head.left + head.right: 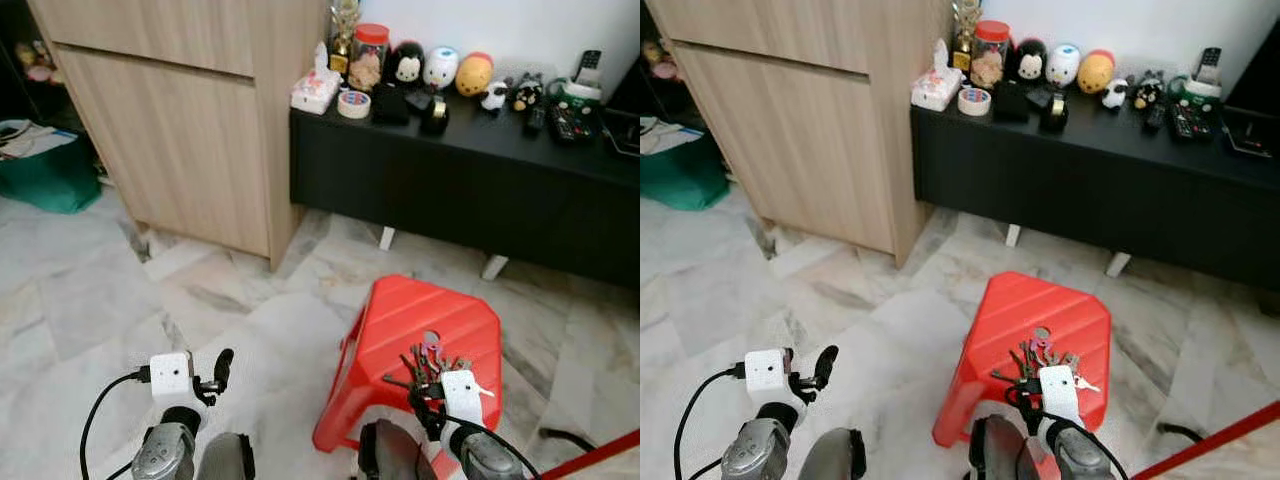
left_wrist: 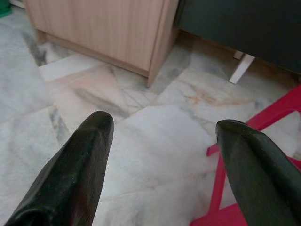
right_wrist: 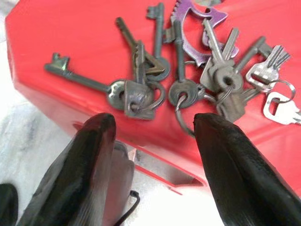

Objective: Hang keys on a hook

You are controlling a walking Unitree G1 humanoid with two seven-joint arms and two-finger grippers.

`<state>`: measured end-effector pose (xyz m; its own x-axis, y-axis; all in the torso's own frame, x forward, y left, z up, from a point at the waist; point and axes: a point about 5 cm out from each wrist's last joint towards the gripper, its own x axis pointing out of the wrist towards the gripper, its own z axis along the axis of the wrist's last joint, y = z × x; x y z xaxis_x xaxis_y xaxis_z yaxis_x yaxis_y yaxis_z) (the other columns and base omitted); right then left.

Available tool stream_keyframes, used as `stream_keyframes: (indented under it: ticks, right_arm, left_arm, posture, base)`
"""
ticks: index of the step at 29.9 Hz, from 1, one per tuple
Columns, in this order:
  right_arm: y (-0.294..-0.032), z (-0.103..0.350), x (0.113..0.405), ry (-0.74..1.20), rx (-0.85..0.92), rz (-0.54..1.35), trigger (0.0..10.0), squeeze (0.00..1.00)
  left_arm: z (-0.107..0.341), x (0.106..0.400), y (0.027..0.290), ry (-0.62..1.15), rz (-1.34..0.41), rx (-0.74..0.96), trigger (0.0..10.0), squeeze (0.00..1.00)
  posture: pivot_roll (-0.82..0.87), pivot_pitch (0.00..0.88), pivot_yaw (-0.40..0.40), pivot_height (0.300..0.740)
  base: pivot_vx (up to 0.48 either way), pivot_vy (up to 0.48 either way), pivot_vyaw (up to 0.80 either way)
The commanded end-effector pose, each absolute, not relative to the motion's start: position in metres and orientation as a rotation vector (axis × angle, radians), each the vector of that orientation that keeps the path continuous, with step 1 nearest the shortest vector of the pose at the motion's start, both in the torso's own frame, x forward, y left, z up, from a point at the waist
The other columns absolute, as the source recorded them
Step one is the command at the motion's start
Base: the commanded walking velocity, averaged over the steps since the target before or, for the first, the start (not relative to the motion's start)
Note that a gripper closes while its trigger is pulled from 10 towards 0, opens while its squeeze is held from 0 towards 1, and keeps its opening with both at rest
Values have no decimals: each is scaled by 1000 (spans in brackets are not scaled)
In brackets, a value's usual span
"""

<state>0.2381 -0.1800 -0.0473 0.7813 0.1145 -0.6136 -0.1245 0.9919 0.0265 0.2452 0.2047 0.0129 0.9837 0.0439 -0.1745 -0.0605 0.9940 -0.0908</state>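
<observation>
Keys, a bunch of dull grey metal ones on rings with a purple tag (image 3: 195, 19), lie spread on the top of the red plastic stool (image 1: 400, 320), which stands on the marble floor (image 1: 90, 300) in the lower middle of the head views. My right claw (image 3: 153, 136) hovers at the near edge of the stool with its two black fingers spread wide and nothing between them; the key rings sit just beyond the tips, in the upper half of the right wrist frame. My left claw (image 2: 162, 136) is also wide and empty, out over bare floor to the left of the stool.

I judge this to be the reaching step, before any grasp. Next I should ease the right claw forward and down so the fingers straddle the cluster of rings near the middle, then close on them, since the loose keys fan out and could slip. No hook is visible yet; beyond stand a light wooden cabinet (image 1: 190, 110) and a low black table (image 1: 470, 190) crowded with small toys, so I expect to search for it afterwards.
</observation>
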Motion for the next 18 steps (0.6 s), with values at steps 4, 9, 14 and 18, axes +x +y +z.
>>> stream_keyframes:
  ticks: [4,9,14,18]
  right_arm:
    - [-177,-32,258,580,2,129,10000,0]
    - [-176,-23,269,540,-11,134,10000,0]
    - [-176,-19,275,545,-39,149,10000,0]
    - [-170,-21,274,576,-44,197,10000,0]
  left_arm:
    - [16,247,203,163,55,-99,10000,0]
    - [16,246,204,165,59,-100,10000,0]
    - [16,245,205,168,60,-99,10000,0]
    - [16,245,206,169,58,-99,10000,0]
  posture:
    - [95,141,-91,597]
    - [99,144,-91,597]
    - [99,144,-92,597]
    - [100,150,-91,597]
  base:
    - [0,0,0]
    - [0,0,0]
    - [0,0,0]
    - [0,0,0]
